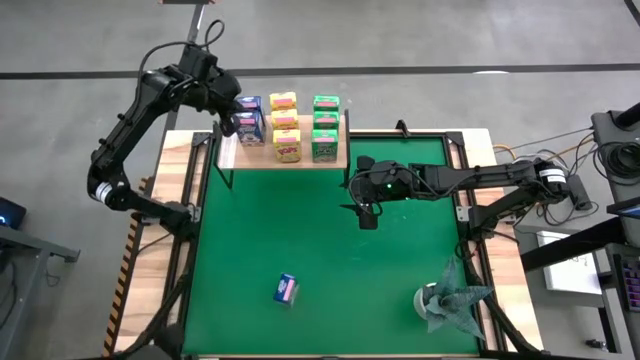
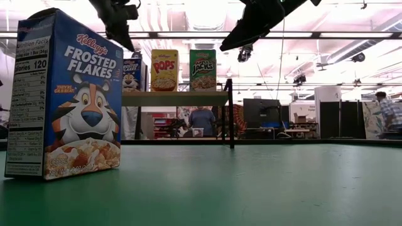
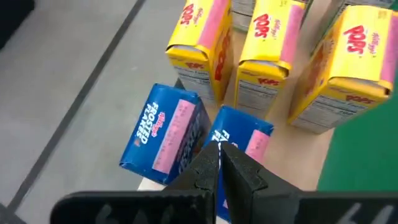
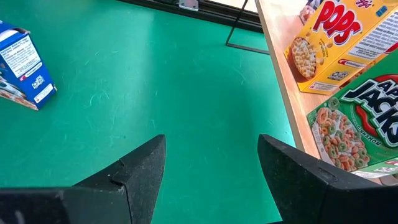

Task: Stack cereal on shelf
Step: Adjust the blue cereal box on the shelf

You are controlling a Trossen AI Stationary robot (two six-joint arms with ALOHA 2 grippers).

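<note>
Your left claw (image 1: 232, 122) is up over the shelf (image 1: 285, 160), and its two fingers (image 3: 205, 171) are pinched tight together with nothing between them. Right under its tips stand two blue boxes (image 1: 250, 122) of cereal. One of them leans a bit to the side. Just past those, you can see three yellow boxes (image 1: 285, 125) in a row. Past the yellow ones, farther from this claw, stand three green boxes (image 1: 325, 127). All eight sit on top of the wood board.

Your right claw (image 1: 367, 214) hangs over the green mat (image 1: 320, 260), just beside the end of the shelf where the green boxes are. Its fingers (image 4: 140, 171) are spread wide apart and they hold nothing.

One more blue box (image 1: 286, 289) stands alone on the mat, well away from both claws, out in front of the right claw. It is not on the shelf yet.

A grey-green, star-shaped plant in a white pot sits near the corner of the mat on the right arm's side.
</note>
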